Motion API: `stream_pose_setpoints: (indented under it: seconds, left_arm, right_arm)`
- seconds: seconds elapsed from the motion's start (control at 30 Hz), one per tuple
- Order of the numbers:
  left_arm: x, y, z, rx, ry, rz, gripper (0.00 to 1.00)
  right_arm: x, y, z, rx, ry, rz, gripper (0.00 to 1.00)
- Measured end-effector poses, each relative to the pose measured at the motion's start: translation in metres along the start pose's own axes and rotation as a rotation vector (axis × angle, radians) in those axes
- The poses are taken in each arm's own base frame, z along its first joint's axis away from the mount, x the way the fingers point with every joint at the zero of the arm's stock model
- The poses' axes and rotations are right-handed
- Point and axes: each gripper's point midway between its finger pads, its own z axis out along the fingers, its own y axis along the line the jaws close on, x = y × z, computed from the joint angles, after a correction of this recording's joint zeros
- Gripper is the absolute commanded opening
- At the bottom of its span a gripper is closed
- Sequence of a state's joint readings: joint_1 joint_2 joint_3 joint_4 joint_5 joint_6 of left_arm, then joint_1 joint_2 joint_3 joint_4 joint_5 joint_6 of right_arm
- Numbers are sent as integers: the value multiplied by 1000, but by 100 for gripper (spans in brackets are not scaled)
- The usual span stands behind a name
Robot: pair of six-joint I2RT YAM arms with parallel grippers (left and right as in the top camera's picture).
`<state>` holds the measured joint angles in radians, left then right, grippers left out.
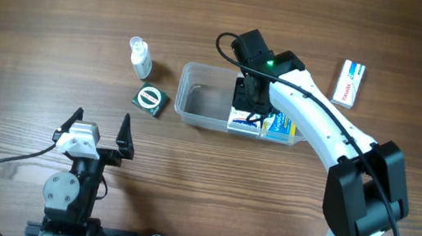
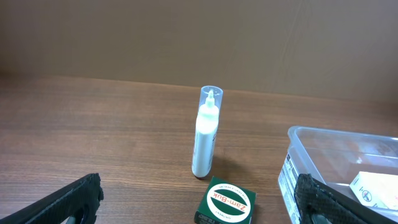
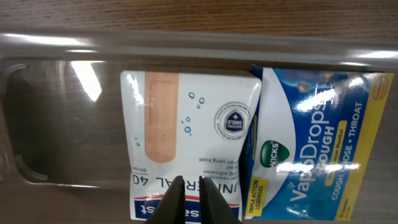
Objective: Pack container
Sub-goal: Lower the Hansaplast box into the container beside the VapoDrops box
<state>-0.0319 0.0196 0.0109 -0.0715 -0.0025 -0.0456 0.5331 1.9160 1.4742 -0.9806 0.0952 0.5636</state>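
Bottom centre, our right gripper point(image 3: 189, 202) looks nearly shut over the plaster box point(image 3: 186, 124); if snagged, lifting drags it from the container point(image 1: 197, 99). Our left gripper point(image 1: 99, 129) gapes, empty.

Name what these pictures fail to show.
- Overhead: the right hand covers much of the container.
- Right wrist: plaster box bottom cut off by the frame; whether the hand grips it is unclear.
- Left wrist: container's right side out of frame.
- Overhead: white box print too small.
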Motion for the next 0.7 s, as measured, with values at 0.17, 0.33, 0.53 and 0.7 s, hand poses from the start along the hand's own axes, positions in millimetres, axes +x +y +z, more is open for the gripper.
stream_pose_setpoints:
  seconds: [0.17, 0.33, 0.53, 0.7]
  left_arm:
    - [0, 0, 0, 0, 0, 0, 100]
    - [0, 0, 0, 0, 0, 0, 100]
    - [0, 0, 0, 0, 0, 0, 100]
    - [0, 0, 0, 0, 0, 0, 100]
  right_arm:
    - [1, -1, 0, 3, 4, 8, 4]
    - [2, -1, 0, 4, 6, 15, 4]
    - [12, -7, 15, 19, 29, 19, 4]
    - [14, -10, 19, 26, 32, 22, 4]
